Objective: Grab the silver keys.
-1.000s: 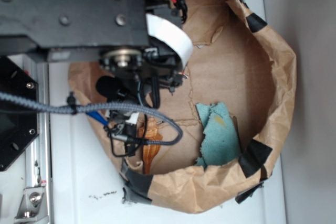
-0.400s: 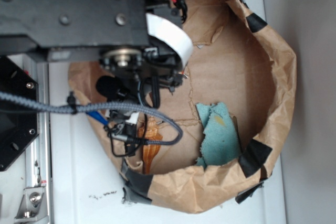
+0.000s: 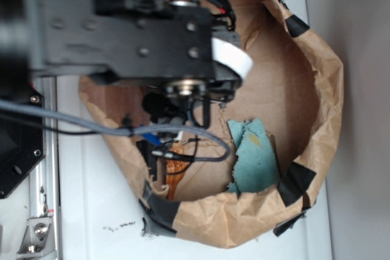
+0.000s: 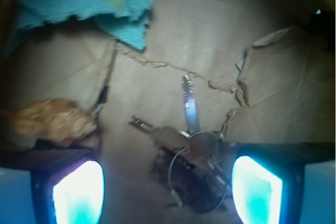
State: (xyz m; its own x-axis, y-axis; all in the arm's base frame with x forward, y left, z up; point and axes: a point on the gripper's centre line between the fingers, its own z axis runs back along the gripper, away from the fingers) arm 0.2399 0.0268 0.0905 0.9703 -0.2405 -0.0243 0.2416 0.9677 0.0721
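The silver keys (image 4: 191, 148) lie on the brown paper floor of the bag, a bunch on a wire ring with one key pointing up. In the wrist view they sit between my two glowing cyan fingertips (image 4: 79, 192), nearer the right one. My gripper (image 4: 168, 192) is open and wide, with nothing held. In the exterior view the arm and gripper (image 3: 183, 108) cover the keys, which are hidden there.
An orange-brown carved piece (image 4: 50, 121) lies left of the keys, also seen in the exterior view (image 3: 173, 168). A teal cloth (image 3: 253, 153) lies in the bag (image 3: 317, 89), which has tall crumpled paper walls with black tape. The paper floor is torn.
The arm has moved right and further into the bag, now covering more of its left half. The cloth and carved piece have not moved.
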